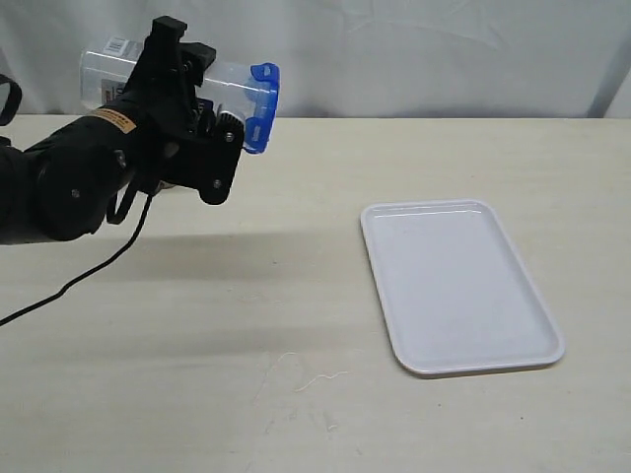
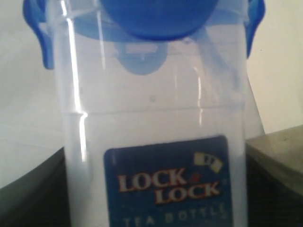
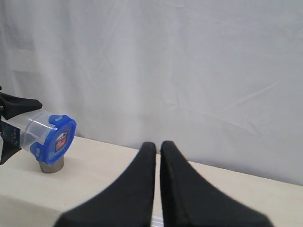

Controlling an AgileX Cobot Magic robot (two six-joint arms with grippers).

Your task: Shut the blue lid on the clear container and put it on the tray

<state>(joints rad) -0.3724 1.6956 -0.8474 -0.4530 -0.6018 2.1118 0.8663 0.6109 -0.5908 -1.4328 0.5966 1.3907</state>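
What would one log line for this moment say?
left gripper: holding clear container sideways, aloft | blue lid: on container | right gripper: shut, empty | tray: bare

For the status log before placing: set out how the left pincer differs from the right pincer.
The left pincer grips the clear container, held sideways above the table with the blue lid on its mouth; the right pincer holds nothing. The left pincer's jaws stand wide around the container; the right pincer's are shut, tips together. Both are black.
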